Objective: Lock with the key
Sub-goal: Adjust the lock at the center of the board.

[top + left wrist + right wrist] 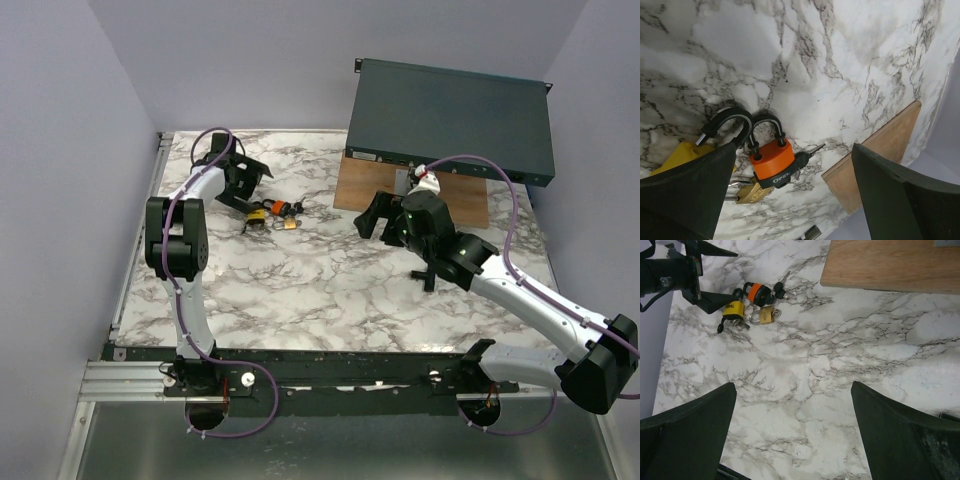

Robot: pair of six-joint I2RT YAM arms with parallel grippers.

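Three padlocks lie together on the marble table: an orange one [772,157] with a black key [809,152] in its base, a yellow one [682,152] and a small brass one [747,191]. All three show in the top view: orange [277,208], yellow [257,213], brass [289,224]. They also show in the right wrist view: orange [755,292], yellow [732,309], brass [767,315]. My left gripper [246,188] is open just left of and above them, its left finger [690,195] over the yellow padlock. My right gripper [376,222] is open and empty, hovering well to the right.
A wooden board [410,195] lies at the back right under a dark metal box [450,120]. The board's edge shows in the left wrist view [880,150]. Purple walls close the table's left, back and right.
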